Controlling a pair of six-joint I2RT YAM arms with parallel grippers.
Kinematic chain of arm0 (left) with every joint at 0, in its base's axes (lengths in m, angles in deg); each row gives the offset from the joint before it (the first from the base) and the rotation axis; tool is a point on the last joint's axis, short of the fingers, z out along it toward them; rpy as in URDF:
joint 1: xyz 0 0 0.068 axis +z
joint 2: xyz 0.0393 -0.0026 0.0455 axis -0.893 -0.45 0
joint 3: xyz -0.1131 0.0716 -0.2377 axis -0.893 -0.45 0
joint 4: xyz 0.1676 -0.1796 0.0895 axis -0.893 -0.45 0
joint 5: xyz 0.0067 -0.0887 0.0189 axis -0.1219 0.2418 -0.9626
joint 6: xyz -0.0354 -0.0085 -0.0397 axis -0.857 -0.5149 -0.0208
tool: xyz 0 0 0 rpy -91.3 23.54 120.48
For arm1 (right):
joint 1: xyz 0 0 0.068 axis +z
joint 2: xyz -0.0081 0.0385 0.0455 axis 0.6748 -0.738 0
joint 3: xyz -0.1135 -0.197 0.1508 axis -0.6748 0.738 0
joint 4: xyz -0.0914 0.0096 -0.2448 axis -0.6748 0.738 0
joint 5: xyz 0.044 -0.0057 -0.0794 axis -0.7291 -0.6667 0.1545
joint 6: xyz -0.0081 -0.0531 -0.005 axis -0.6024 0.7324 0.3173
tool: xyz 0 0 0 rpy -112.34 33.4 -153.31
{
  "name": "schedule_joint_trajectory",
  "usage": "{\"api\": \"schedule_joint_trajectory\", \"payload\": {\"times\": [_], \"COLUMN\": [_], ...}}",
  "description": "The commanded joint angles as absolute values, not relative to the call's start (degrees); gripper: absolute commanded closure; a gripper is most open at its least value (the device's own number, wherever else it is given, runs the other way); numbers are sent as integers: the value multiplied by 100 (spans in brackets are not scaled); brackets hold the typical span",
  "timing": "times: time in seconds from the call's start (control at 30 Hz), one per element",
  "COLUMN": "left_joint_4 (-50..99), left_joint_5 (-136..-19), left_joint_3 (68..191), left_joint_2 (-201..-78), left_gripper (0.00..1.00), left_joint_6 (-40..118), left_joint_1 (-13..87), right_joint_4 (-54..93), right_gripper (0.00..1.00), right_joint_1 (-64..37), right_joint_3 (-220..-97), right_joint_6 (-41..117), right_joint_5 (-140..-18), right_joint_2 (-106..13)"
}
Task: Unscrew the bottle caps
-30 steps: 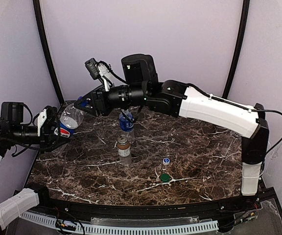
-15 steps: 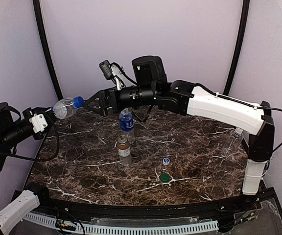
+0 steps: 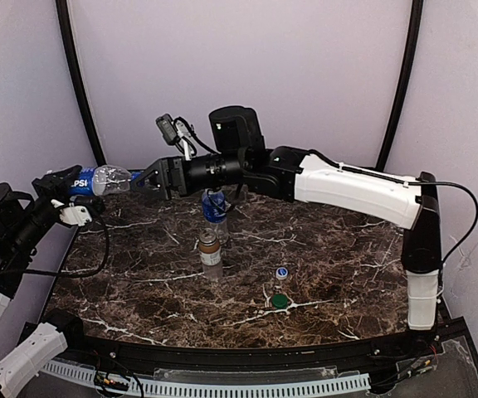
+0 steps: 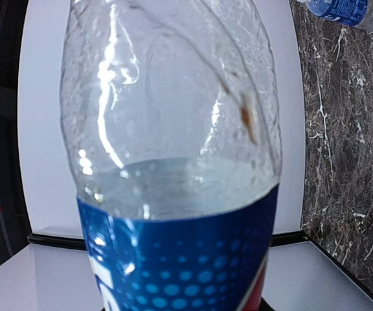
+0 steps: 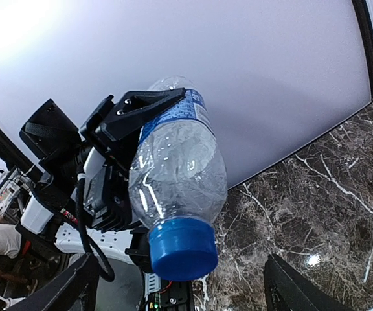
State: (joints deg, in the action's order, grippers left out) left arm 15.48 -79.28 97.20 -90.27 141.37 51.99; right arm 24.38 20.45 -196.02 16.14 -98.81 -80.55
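One blue cap [image 5: 181,251] near the spread fingers [image 5: 293,288] of the right end effector [image 3: 148,178], its bottle [image 3: 108,178] clamped in the left end effector [image 3: 65,181].

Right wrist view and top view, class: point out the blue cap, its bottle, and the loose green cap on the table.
blue cap [image 5: 181,249], right wrist view, on its side wall.
bottle [image 5: 177,168], right wrist view, on its clear body.
green cap [image 3: 280,301], top view, on its top face.
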Motion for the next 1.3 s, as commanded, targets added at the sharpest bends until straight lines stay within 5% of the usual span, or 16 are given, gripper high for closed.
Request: {"api": "schedule_joint_trajectory", "payload": {"times": [0.0, 0.3, 0.83, 1.0, 1.1, 1.27], "left_joint_4": [1903, 1905, 1984, 1984, 1973, 1515], "left_joint_5": [-7932, -7943, -8190, -8221, -8218, -8068], "left_joint_3": [9595, 9400, 9447, 9446, 9450, 9582], "left_joint_2": [-8899, -8832, -8988, -8991, -8989, -9003], "left_gripper": [64, 65, 66, 67, 67, 68], "left_joint_6": [14482, 14667, 14360, 14343, 14311, 14110], "left_joint_1": [5127, 5066, 4998, 4989, 4987, 4983], "right_joint_4": [2174, 1919, 1957, 1912, 1912, 1815], "right_gripper": [20, 68, 59, 74, 100, 100], "right_joint_1": [2075, 2058, 2027, 2023, 2022, 2033], "right_joint_3": [-20057, -20036, -19739, -19626, -19607, -19635], "right_joint_6": [1428, 1313, 1296, 1289, 1290, 1489], "right_joint_5": [-10152, -10372, -10441, -10515, -10529, -10704], "right_joint_2": [-8348, -8445, -8305, -8245, -8217, -8207]}}
